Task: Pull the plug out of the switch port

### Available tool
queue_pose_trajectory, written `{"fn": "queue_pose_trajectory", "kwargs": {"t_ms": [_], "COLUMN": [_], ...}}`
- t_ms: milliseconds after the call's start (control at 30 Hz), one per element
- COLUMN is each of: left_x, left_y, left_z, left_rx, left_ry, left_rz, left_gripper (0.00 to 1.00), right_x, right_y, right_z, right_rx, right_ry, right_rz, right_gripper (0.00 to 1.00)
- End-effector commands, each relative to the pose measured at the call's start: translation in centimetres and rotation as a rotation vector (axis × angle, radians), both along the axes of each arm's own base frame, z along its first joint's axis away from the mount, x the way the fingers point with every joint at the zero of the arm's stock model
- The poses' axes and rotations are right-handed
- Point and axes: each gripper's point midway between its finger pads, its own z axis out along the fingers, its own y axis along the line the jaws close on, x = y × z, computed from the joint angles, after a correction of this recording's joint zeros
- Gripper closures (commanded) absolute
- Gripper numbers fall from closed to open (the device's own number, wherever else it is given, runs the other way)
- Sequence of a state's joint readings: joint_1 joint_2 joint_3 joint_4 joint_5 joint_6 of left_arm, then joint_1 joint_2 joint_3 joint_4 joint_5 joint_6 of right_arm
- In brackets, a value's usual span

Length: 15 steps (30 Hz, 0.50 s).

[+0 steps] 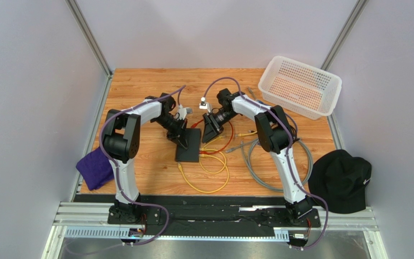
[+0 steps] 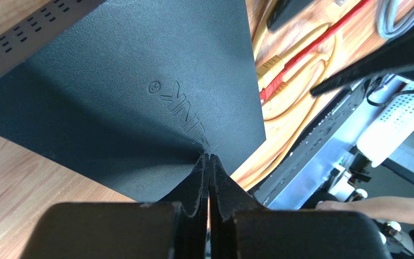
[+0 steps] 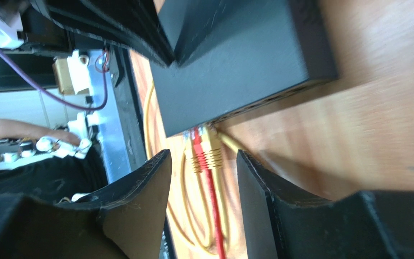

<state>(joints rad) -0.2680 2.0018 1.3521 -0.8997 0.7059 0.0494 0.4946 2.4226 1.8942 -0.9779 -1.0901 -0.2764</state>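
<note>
**Two arms at the switch, with the plugs seated in its ports**

The switch [image 1: 188, 145], a flat matte-black box, is shown lying on the wooden table [image 1: 139, 86] near its middle, between the two arms. In the left wrist view its top face [image 2: 128, 91] fills most of the frame, with embossed lettering visible and a row of vent slots along one edge.

The left gripper [image 1: 182, 141] is seen pressed down on the top face of the switch. Its jaws are fully closed, the fingertips [image 2: 199, 178] meeting with nothing between them; the tips touch the lid near its middle.

The right gripper [image 3: 204, 172] is positioned at the port edge of the switch. Its jaws stand about half open, and a red plug [image 3: 195, 145] and a yellow plug [image 3: 212, 148] lie in the gap between the fingers [image 3: 144, 189]. Both plugs are seated side by side in the ports. Contact between the fingers and either plug is not seen, so nothing is gripped.

The red cable [image 1: 222, 144] and the yellow cable [image 1: 209, 178] are seen trailing from the switch across the table, the yellow one in loose loops. A grey cable [image 1: 263, 167] is coiled near the right arm. A white basket [image 1: 300, 86] sits at the far right corner, a purple cloth [image 1: 94, 168] at the left edge, and a black cap [image 1: 341, 181] at the right edge.
</note>
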Motion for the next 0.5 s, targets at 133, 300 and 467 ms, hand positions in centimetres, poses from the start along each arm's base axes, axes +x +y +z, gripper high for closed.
{"fn": "queue_pose_trajectory", "kwargs": {"t_ms": [133,300,467], "left_x": [1.7,1.7,2.2], "left_y": [0.8,0.8,0.6], "left_z": [1.1,1.3,1.7], "left_rx": [0.042,0.039,0.034], "left_ry": [-0.145,-0.151,-0.161], "left_rz": [-0.042,-0.024,-0.018], "left_gripper": [1.0,1.0,1.0], "right_x": [4.8,3.2,-0.8], "right_y": [-1.1,-6.5,-11.8], "right_z": [-3.0,-3.2,-2.0], "right_rx": [-0.204,-0.394,-0.486], "right_ry": [-0.18,-0.169,-0.151], "right_rz": [-0.122,-0.147,-0.074], "right_gripper": [0.48,0.49,0.5]}}
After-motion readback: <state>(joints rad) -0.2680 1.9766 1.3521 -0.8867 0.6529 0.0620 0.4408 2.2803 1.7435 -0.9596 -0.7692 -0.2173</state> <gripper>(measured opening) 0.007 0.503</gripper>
